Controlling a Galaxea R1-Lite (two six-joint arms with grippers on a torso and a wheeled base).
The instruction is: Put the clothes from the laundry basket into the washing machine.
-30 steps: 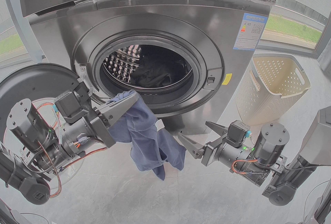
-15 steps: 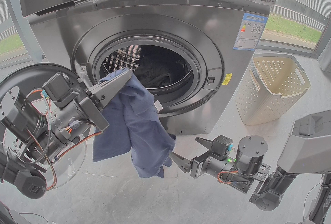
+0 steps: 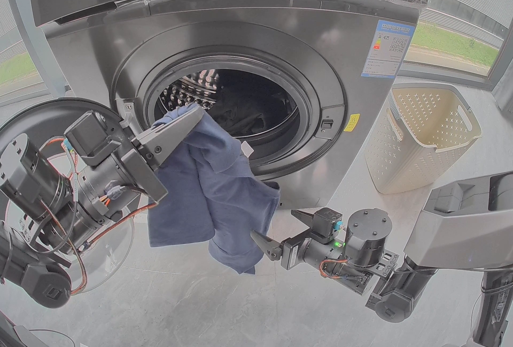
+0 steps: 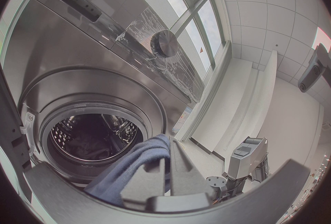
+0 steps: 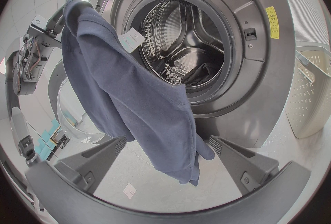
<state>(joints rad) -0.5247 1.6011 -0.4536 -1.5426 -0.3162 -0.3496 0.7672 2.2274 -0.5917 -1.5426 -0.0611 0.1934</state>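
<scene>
**Navy garment poised at the drum mouth**

The left pincer (image 3: 192,115) is clamped on a navy garment (image 3: 214,187) at the near left rim of the washing machine (image 3: 342,32) opening. Most of the cloth hangs below the opening. The right pincer (image 3: 273,228) is spread open, low beside the hem. Loading probably calls for pushing farther in and lifting the tail. Since a second ago the left pincer has risen and the right has slid left.
</scene>
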